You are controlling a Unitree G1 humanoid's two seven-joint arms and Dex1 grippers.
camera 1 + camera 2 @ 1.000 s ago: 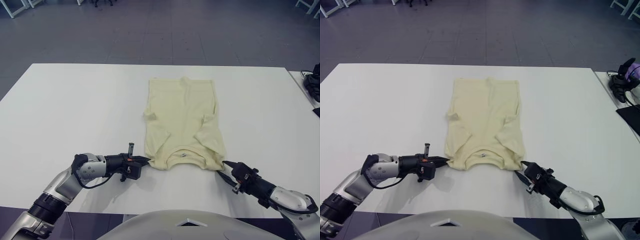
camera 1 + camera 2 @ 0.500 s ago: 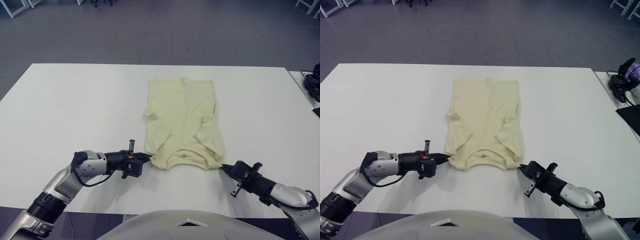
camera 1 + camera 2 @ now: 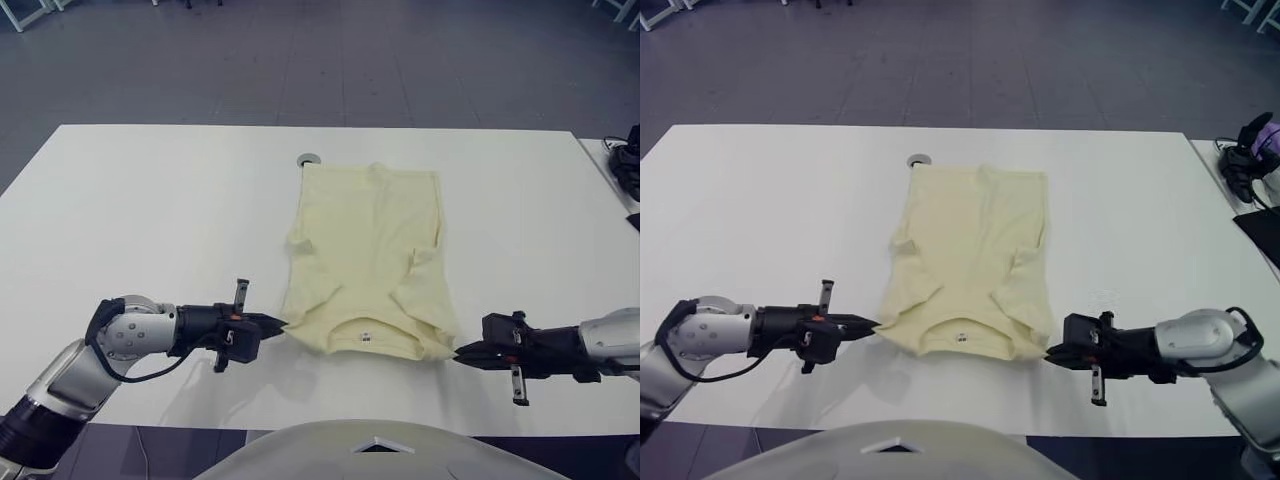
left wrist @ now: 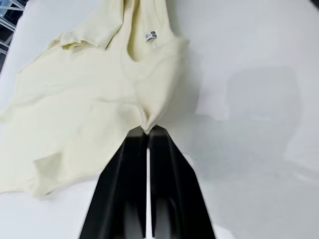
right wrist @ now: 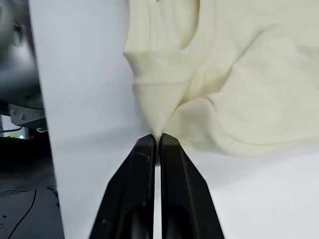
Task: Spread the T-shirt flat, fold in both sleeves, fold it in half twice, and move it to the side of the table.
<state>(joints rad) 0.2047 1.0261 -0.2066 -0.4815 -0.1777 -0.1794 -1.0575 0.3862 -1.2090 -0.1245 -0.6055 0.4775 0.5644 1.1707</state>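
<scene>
Left hand (image 3: 279, 324) and right hand (image 3: 460, 350) each pinched just a corner of the shirt (image 3: 365, 250), which I feared could slip out under harder pulling.

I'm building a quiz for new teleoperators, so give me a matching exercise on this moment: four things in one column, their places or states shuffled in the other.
Column one:
1. left gripper
2. right gripper
3. round cable grommet
4. neck label

Column two:
A. just beyond the far left corner of the T-shirt
B. shut on the near right corner
C. inside the collar, at the near edge
D. shut on the near left corner

Pairs: 1-D, 2-B, 3-A, 4-C
</scene>
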